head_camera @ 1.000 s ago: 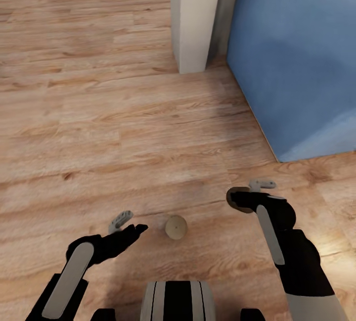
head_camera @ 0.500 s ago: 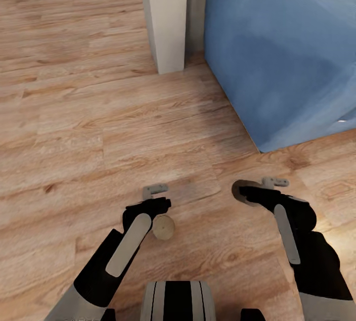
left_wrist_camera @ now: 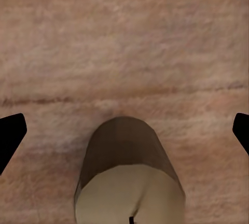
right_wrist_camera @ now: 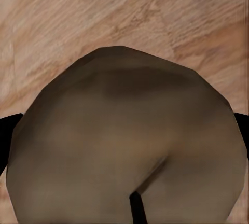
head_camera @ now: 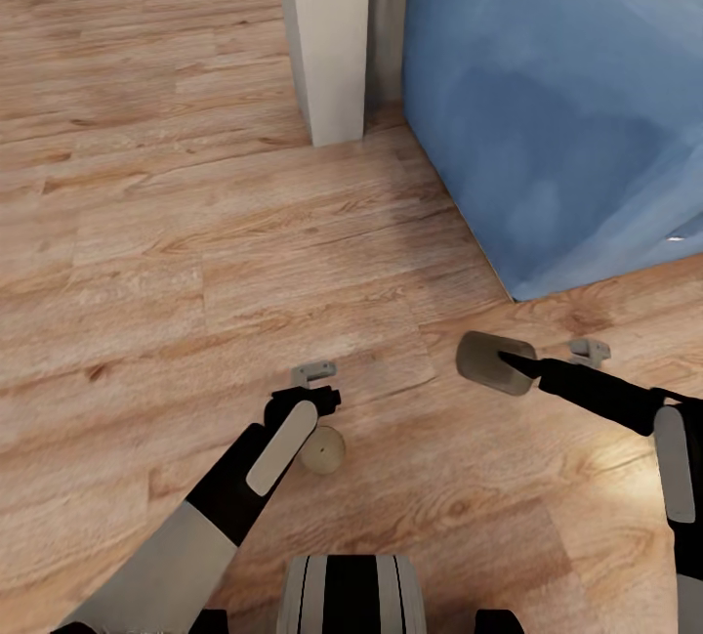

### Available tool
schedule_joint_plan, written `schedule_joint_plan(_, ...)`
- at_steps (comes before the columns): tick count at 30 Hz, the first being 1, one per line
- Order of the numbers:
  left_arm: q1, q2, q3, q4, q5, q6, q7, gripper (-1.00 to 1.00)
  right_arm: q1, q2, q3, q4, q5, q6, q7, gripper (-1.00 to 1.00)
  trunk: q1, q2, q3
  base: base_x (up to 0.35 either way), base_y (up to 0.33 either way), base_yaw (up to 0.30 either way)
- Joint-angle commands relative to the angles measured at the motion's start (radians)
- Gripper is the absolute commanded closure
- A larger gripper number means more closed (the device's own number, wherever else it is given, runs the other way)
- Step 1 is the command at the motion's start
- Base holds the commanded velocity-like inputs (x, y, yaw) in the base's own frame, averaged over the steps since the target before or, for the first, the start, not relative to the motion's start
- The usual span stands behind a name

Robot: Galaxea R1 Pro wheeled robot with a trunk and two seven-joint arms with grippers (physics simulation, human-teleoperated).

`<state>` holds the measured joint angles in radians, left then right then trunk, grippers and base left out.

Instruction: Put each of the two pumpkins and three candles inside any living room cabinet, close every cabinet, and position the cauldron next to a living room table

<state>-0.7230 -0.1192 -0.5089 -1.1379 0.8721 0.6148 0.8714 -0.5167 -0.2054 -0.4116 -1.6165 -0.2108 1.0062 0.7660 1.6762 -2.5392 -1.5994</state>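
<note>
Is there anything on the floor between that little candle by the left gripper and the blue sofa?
Only bare wood floor in the head view, between the candle and the sofa.

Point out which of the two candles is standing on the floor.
The candle beside the left gripper stands on the wooden floor. The other candle is held up in the right gripper.

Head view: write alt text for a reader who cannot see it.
Two black robot arms reach over a wooden floor: the right gripper holds a beige candle, and the left gripper hovers over a second candle standing on the floor. A blue sofa and a white pillar stand beyond.
</note>
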Motion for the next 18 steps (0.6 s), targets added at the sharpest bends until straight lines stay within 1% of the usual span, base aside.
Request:
schedule_joint_plan(1, -0.002, 0.000, -0.002, 0.003, 0.007, -0.003, 0.006, -1.00, -0.001, -0.001, -0.003, 0.000, -0.002, 0.006, 0.005, 1.00, 0.000, 0.000, -0.001, 0.000, 0.000, 0.000)
schedule_joint_plan(6, -0.004, -0.008, -0.002, 0.031, 0.010, -0.029, -0.006, -1.00, -0.001, -0.006, -0.018, 0.000, -0.001, 0.006, 0.009, 1.00, 0.000, 0.000, -0.001, 0.000, 0.000, 0.000)
schedule_joint_plan(9, -0.004, -0.022, -0.004, 0.046, 0.013, -0.047, -0.008, -1.00, -0.001, -0.019, -0.048, 0.000, -0.002, 0.006, 0.020, 1.00, 0.000, 0.000, -0.001, 0.000, 0.000, 0.000)
schedule_joint_plan(12, -0.004, -0.030, -0.007, 0.054, 0.013, -0.051, -0.009, -1.00, 0.001, -0.030, -0.056, 0.000, -0.002, 0.007, 0.037, 1.00, 0.000, 0.000, -0.001, 0.000, 0.000, 0.000)
schedule_joint_plan(13, -0.004, -0.032, -0.015, 0.056, 0.013, -0.052, -0.009, -1.00, 0.000, -0.033, -0.058, 0.000, -0.002, 0.009, 0.043, 1.00, 0.000, 0.000, -0.001, 0.000, 0.000, 0.000)
schedule_joint_plan(15, -0.004, -0.033, -0.030, 0.060, 0.014, -0.053, -0.009, -1.00, -0.001, -0.033, -0.059, 0.000, -0.002, 0.012, 0.049, 1.00, 0.000, 0.000, 0.000, 0.000, 0.000, -0.076)
schedule_joint_plan(18, -0.003, -0.033, -0.036, 0.063, 0.014, -0.058, -0.008, -1.00, 0.000, -0.034, -0.058, 0.000, -0.002, 0.013, 0.051, 1.00, 0.000, 0.000, 0.000, 0.000, 0.000, -0.076)
